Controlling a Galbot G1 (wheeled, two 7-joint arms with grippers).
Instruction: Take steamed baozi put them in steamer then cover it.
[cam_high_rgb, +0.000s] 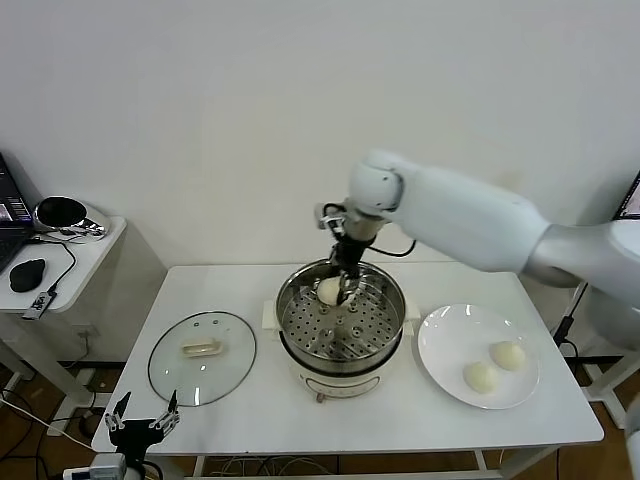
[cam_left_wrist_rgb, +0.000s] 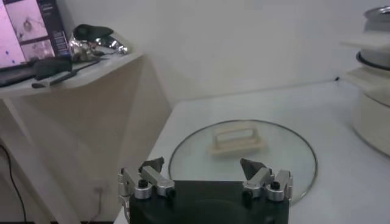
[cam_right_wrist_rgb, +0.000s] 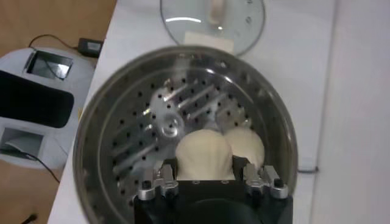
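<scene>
Right gripper (cam_right_wrist_rgb: 205, 172) clasps baozi (cam_right_wrist_rgb: 205, 155).

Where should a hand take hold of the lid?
By the raised oblong handle at the centre of the lid, coming straight down from above with the fingers across its narrow width. The lid lies flat on the table, so its thin rim offers little purchase.

A white table (cam_high_rgb: 250, 420) fills the lower frame. On it lie the cover (cam_high_rgb: 202, 357) lower left, the steamer (cam_high_rgb: 343, 330) centre, and a white plate (cam_high_rgb: 447, 370) lower right, apparently flat.
</scene>
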